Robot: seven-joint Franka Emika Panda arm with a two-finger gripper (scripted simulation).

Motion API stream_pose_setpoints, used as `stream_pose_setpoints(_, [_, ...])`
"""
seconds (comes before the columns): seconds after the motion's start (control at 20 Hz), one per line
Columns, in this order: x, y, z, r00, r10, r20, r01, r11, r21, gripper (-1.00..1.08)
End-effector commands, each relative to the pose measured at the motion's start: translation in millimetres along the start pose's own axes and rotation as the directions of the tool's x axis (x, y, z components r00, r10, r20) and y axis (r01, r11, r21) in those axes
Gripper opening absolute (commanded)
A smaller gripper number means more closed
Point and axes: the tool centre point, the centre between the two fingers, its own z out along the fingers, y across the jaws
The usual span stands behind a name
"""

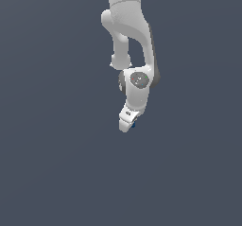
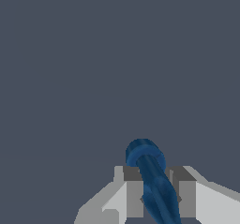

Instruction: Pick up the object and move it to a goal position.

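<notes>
A: So where's the object [image 2: 152, 181] right now?

B: Pinched in the gripper [image 2: 157, 197], both fingers [image 2: 135, 195] snug against its dark-blue body. Exterior view just shows a blue speck [image 1: 133, 124] at the claw tip [image 1: 126, 124].

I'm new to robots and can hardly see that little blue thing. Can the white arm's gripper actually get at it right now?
Yes, it seems so. In the wrist view the dark-blue object sits between the gripper's two fingers, which look closed against it. Nothing else is in the way.
</notes>
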Motion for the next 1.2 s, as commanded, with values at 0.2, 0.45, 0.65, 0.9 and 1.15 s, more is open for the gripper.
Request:
stream_pose_setpoints(0.2, [10, -17, -6, 1.0, -0.001, 0.0, 0.001, 1.0, 0.0, -1.0])
stream_pose_setpoints(0.45, [29, -51, -19, 1.0, -0.001, 0.0, 0.001, 1.0, -0.001, -1.0])
stream_pose_setpoints(0.65, [51, -90, -34, 1.0, -0.001, 0.001, 0.001, 1.0, -0.001, -1.0])
stream_pose_setpoints(0.9, [77, -133, -51, 1.0, -0.001, 0.001, 0.001, 1.0, -0.001, -1.0])
stream_pose_setpoints(1.15, [96, -162, -62, 1.0, -0.001, 0.0, 0.001, 1.0, -0.001, -1.0])
